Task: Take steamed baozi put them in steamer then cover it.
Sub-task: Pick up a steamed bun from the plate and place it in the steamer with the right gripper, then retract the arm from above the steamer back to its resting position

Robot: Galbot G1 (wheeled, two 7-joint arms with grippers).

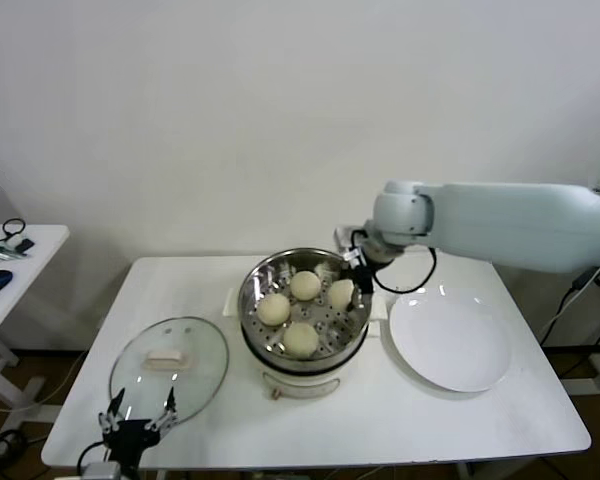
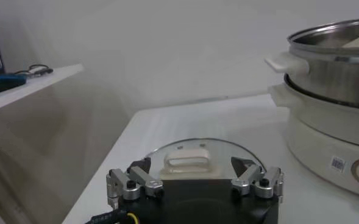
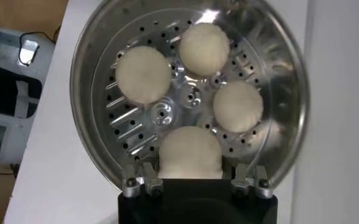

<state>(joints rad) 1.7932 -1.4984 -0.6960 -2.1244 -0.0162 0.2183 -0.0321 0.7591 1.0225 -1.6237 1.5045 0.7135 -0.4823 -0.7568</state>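
Four baozi [image 3: 190, 152] sit in the steamer [image 1: 305, 305]; the right claw [image 3: 190, 182] grips the nearest. Left claw [image 1: 138, 410], spread wide, hovers at the cover [image 1: 170, 365] on the white surface [image 1: 500, 420]. Only the head view shows the plate [image 1: 450, 340].

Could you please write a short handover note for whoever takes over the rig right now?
Right tool: inside the steamer, shut on the fourth baozi at the tray's right edge, not yet released.
Left tool: open, waiting at the table's front left, near the cover.
Other three baozi already sit on the perforated tray; the plate on the right holds nothing.
Cover lies flat on the table, left of the steamer.
Left: release the bun, pull the right arm clear, put the cover on.
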